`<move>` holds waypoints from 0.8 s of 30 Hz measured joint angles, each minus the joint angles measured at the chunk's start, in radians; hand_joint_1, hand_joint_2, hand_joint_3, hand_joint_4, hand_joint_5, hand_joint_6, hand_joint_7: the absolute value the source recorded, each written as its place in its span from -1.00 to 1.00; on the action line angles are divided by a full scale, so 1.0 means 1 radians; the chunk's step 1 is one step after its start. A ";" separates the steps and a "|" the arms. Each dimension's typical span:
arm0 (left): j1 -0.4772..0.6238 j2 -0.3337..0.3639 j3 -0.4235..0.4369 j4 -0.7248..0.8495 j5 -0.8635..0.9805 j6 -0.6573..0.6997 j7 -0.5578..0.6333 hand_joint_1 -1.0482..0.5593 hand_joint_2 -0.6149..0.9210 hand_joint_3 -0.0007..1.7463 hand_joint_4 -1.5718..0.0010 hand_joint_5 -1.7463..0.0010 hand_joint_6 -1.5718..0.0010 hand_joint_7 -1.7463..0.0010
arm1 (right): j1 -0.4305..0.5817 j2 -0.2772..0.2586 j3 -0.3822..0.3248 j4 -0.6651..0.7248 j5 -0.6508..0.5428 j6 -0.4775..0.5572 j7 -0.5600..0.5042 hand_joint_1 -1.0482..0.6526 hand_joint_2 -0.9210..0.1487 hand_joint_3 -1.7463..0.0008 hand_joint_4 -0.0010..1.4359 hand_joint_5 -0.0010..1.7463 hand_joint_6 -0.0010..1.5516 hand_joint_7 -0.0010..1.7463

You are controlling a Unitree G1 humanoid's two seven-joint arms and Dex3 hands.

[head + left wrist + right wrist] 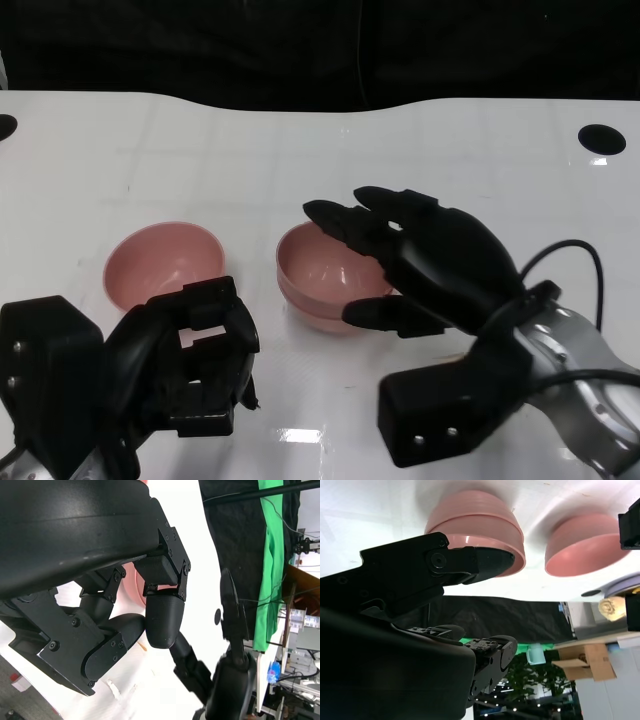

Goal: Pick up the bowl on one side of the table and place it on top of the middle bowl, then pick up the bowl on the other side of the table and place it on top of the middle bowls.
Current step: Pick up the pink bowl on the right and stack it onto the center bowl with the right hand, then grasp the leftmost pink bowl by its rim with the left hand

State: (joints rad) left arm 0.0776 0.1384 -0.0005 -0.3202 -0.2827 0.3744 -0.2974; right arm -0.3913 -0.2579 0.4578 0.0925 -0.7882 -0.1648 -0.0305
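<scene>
Now the right hand (430, 262) hovers over the stacked bowls (330, 272), fingers spread and holding nothing. Nearby, the left hand (190, 355) sits curled and empty beside the left bowl (160, 262).

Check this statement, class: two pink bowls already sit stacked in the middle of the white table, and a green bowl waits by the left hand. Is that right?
Not quite. The waiting bowl is pink, not green, as the head view shows. The rest holds: the stacked bowls sit in the middle of the white table, and the single bowl lies by the left hand.
</scene>
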 measured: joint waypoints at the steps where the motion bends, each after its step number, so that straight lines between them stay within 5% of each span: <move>1: 0.000 0.000 0.000 0.001 0.000 -0.004 0.000 0.10 0.26 0.59 -0.09 -0.90 -0.10 -0.70 | 0.015 -0.006 -0.008 -0.008 0.015 -0.016 -0.004 -0.61 -1.00 0.62 -0.58 -0.92 -0.68 -0.96; 4: 0.000 -0.001 0.000 0.002 0.001 -0.008 0.000 0.10 0.25 0.59 -0.09 -0.91 -0.10 -0.71 | 0.054 -0.014 -0.032 -0.024 0.040 -0.045 -0.011 -0.57 -1.00 0.67 -0.46 -0.85 -0.57 -0.91; 6: 0.000 -0.003 0.000 0.010 0.004 -0.025 0.001 0.09 0.29 0.56 -0.08 -0.92 -0.09 -0.72 | 0.096 -0.019 -0.063 -0.045 0.088 -0.088 -0.031 -0.47 -1.00 0.76 -0.55 -0.35 -0.42 -0.80; 9: -0.001 -0.007 0.002 0.021 0.007 -0.044 0.001 0.12 0.31 0.54 -0.06 -0.92 -0.08 -0.72 | 0.147 -0.021 -0.099 -0.060 0.140 -0.134 -0.046 -0.37 -0.99 0.82 -0.52 0.01 -0.26 -0.69; 14: -0.001 -0.037 0.027 0.024 -0.012 -0.042 0.017 0.15 0.45 0.40 0.00 -0.93 -0.05 -0.67 | 0.253 -0.033 -0.187 -0.082 0.302 -0.271 -0.059 -0.22 -1.00 0.78 -0.24 0.26 -0.02 -0.52; 19: 0.000 -0.054 0.044 0.025 -0.030 -0.042 0.027 0.13 0.44 0.39 0.01 -0.91 -0.05 -0.64 | 0.323 -0.042 -0.240 -0.083 0.450 -0.329 -0.003 -0.13 -0.98 0.74 -0.17 0.38 -0.01 -0.35; 24: 0.000 -0.058 0.046 0.026 -0.031 -0.042 0.027 0.14 0.42 0.42 0.06 -0.90 0.01 -0.60 | 0.379 -0.036 -0.274 -0.116 0.592 -0.320 0.076 -0.06 -0.45 0.18 -0.11 0.46 0.02 -0.23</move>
State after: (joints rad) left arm 0.0776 0.0803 0.0457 -0.2943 -0.3137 0.3322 -0.2703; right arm -0.0126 -0.2938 0.1838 -0.0233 -0.1964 -0.4850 0.0457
